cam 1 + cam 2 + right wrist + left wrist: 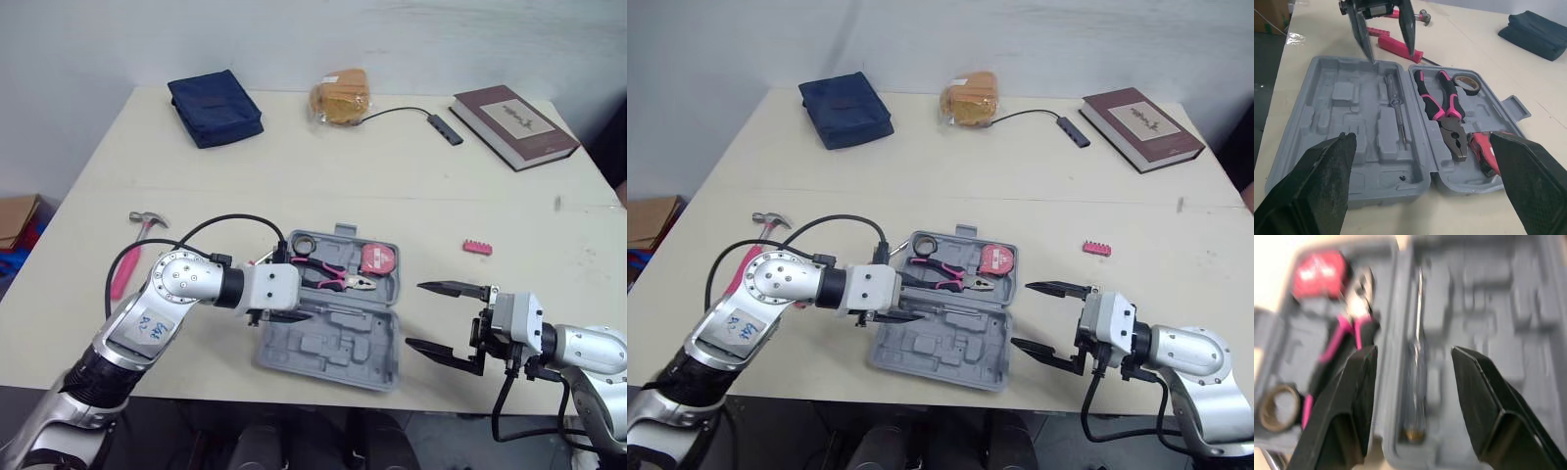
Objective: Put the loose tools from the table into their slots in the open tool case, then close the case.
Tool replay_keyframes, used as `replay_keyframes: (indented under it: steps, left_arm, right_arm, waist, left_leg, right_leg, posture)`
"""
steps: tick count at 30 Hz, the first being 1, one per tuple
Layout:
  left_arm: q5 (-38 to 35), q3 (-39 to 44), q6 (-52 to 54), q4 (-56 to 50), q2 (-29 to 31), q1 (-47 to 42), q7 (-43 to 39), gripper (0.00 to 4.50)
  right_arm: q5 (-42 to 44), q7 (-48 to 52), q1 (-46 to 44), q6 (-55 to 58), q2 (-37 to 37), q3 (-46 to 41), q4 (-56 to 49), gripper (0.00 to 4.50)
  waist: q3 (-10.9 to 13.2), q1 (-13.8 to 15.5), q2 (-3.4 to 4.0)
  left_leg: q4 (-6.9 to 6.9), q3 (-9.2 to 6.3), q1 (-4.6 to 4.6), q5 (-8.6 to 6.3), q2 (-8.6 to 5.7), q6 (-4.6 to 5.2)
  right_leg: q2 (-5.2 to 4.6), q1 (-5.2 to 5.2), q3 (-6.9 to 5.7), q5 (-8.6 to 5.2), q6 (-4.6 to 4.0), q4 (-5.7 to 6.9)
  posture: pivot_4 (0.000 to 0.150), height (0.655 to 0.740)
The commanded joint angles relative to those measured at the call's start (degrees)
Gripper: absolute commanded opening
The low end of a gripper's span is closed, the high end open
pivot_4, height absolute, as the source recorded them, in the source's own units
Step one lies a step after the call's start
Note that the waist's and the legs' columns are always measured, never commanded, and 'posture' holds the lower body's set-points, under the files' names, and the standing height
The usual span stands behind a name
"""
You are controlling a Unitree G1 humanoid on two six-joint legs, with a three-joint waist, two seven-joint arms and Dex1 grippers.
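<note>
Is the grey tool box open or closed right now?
Open. The tool case lies flat with both halves spread, so you can see the pink pliers and a screwdriver resting in their slots.

Wall point(294, 34): plain, pale grey-white, behind the table's far edge. Table point(392, 171): cream top, faint seam across its middle. Cardboard box point(14, 217): brown, low, beside the table's left side.

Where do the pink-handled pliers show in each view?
Left eye view: pliers in the case's far half, mid-picture.
Right eye view: same half, mid-picture.
Left wrist view: beyond one jaw of the left gripper.
Right wrist view: beside the tape roll.
Landmark: red tape measure at their nose.
</note>
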Motion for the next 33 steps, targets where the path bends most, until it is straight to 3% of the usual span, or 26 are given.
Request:
replay_keyframes:
  steps: [1, 2, 3, 21, 30, 33]
  left_arm:
    - [-5.18, 3.49, 0.66, 0.91, -3.45, 2.24, 1.86, 0.57]
    - [-4.88, 3.06, -0.03, 1.47, -4.28, 2.96, 2.06, 0.08]
    - [-3.61, 1.78, -0.44, 2.33, -4.53, 3.61, 2.19, 0.03]
    - [4.87, -4.29, 1.49, 11.15, -6.76, 3.28, 5.75, 0.03]
    - [5.67, -6.93, 9.9, 9.1, -5.62, 4.77, 5.57, 0.03]
    - [5.65, -7.84, 18.78, 9.06, -6.49, 5.1, 8.14, 0.03]
  right_arm:
    - [0.86, -0.33, 0.29, -0.02, -0.17, -0.58, -2.2, 4.5]
    - [0.76, -0.38, 0.31, -0.08, -0.16, -0.52, -2.19, 4.5]
    - [0.74, -0.52, 0.32, -0.11, -0.11, -0.55, -2.18, 4.5]
    - [-0.06, -2.87, 0.99, -0.67, 0.39, -0.29, -2.69, 4.5]
    - [-0.18, -3.15, 0.82, -0.74, 0.44, -0.34, -2.49, 4.5]
    - [-0.22, -3.15, 0.84, -0.75, 0.4, -0.4, -2.37, 4.5]
  waist:
    - [0.0, -0.06, 0.0]
    - [0.0, -0.08, 0.0]
    - [0.0, -0.07, 0.0]
    - [0.0, -0.09, 0.0]
    - [-0.04, -0.09, 0.01]
    - [-0.14, -0.09, 0.02]
  left_leg:
    - [0.0, 0.01, 0.01, 0.0, -0.01, 0.0]
    - [0.0, 0.01, 0.01, 0.0, -0.01, 0.0]
    - [0.0, 0.01, 0.01, 0.0, -0.01, 0.0]
    - [0.0, 0.02, 0.04, -0.02, 0.0, -0.01]
    - [0.0, 0.02, 0.08, -0.02, 0.01, -0.01]
    - [0.0, 0.02, 0.1, -0.02, 0.01, -0.01]
  right_leg:
    - [0.0, 0.0, 0.01, 0.0, 0.0, 0.0]
    - [0.01, 0.01, 0.0, 0.0, 0.0, 0.0]
    - [0.01, 0.01, 0.0, 0.0, 0.01, 0.01]
    - [0.01, 0.0, 0.01, 0.0, 0.0, 0.0]
    - [0.0, 0.03, 0.02, 0.0, 0.0, 0.02]
    - [0.01, 0.05, 0.02, 0.0, 0.0, 0.02]
  posture:
    - [0.15, 0.74]
    - [0.15, 0.74]
    - [0.15, 0.74]
    - [0.15, 0.74]
    - [0.15, 0.74]
    - [0.15, 0.74]
